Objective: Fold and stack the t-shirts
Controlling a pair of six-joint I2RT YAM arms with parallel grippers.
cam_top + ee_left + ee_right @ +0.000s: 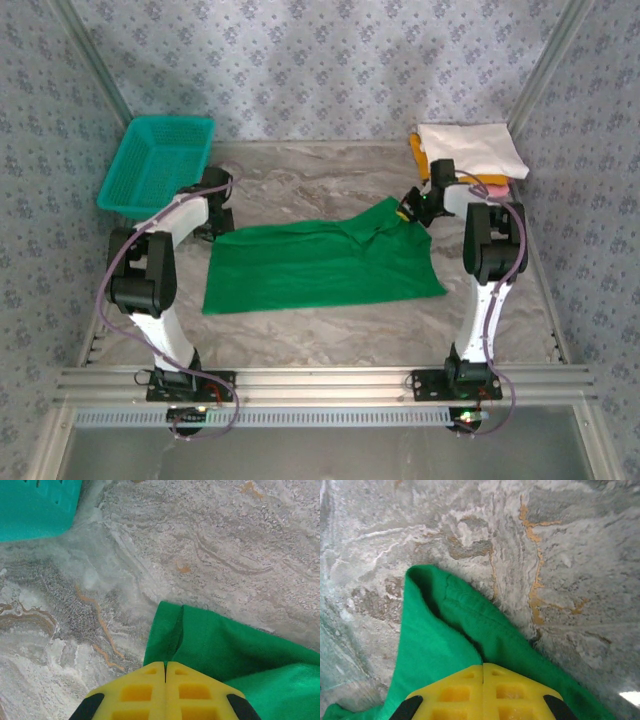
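1. The green t-shirt [320,265] lay spread on the table [320,335], mostly flat, between the two arms. Its far right corner was drawn up into a peak.
2. The left hand [165,666] was clenched on the far left corner of the green t-shirt. The yellow fingers [137,692] met at a thin seam, with a crease of cloth running into it.
3. The right hand [483,667] was likewise clenched on the raised far right corner, its hemmed edge bunched just ahead of the closed fingers.
4. Work done, as judged: a white t-shirt [470,148] topped a stack at the far right corner of the table. An orange-yellow t-shirt [421,157] and a pink t-shirt [496,187] showed at the edges beneath it.
5. Work left, as judged: the green t-shirt had no completed fold. It required folding to a rectangle and placing on the stack.
6. The top view gave the layout: the shirt's outline, the stack well apart from it, and the teal basket [170,121] at the far left.
7. The wrist views gave the grip detail that the top view left too small to read: closed fingers, cloth entering the seam, and the marbled surface just beyond each corner.
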